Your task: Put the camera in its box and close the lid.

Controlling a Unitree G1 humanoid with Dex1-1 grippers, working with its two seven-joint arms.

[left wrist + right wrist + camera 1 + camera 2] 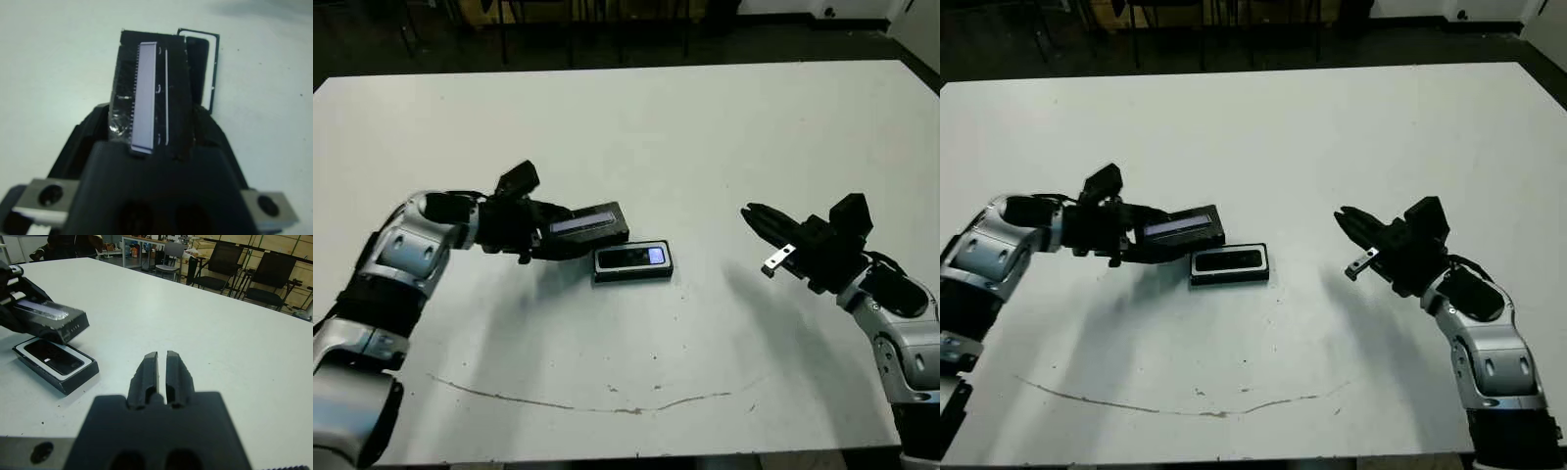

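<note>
Box (pixel 633 261): on the white table (pixel 705 137), mid-surface, well clear of every edge, camera (pixel 53 357) lying inside. Lid (pixel 587 224): clamped in the left gripper (pixel 540 238), raised just beside the box's far side. Right gripper (pixel 161 373): fingers pressed together, holding nothing, well apart toward the table's right edge.

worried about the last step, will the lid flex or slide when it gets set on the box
The lid probably stays stiff: it keeps a straight, flat edge while clamped at one end by the left gripper. Its glossy top suggests it may slide on the box unless lowered squarely.
</note>
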